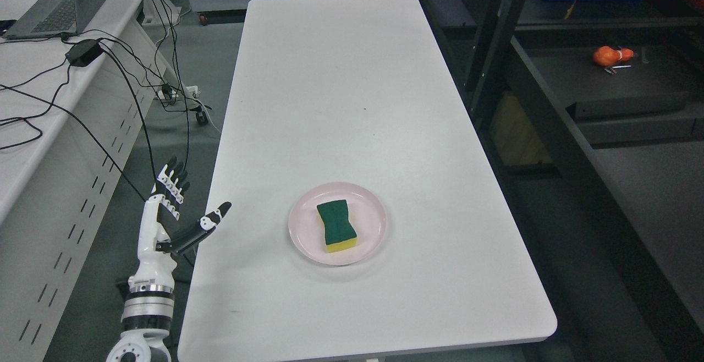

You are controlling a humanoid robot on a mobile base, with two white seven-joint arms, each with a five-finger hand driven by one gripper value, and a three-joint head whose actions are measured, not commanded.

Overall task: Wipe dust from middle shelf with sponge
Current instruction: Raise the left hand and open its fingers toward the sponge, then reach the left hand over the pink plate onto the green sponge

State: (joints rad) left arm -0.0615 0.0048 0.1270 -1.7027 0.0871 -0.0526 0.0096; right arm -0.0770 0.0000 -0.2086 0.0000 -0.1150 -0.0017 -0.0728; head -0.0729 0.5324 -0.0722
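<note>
I see my left robot hand [175, 210] raised beside the near left edge of the long white counter [352, 103], fingers straight, thumb splayed, holding nothing. My right one is out of frame. The green-topped yellow sponge [336, 224] lies in the round pink plate [308, 241] near the counter's front. On the dark metal shelf [621, 84] at right, a small orange object [607, 55] is too blurred to identify.

Left hand [165, 224]: beside table [341, 76], at its left edge. Plate [308, 241]: on table, right of hand. Sponge [336, 224]: on plate. Shelf [605, 87]: far right, beyond table.
</note>
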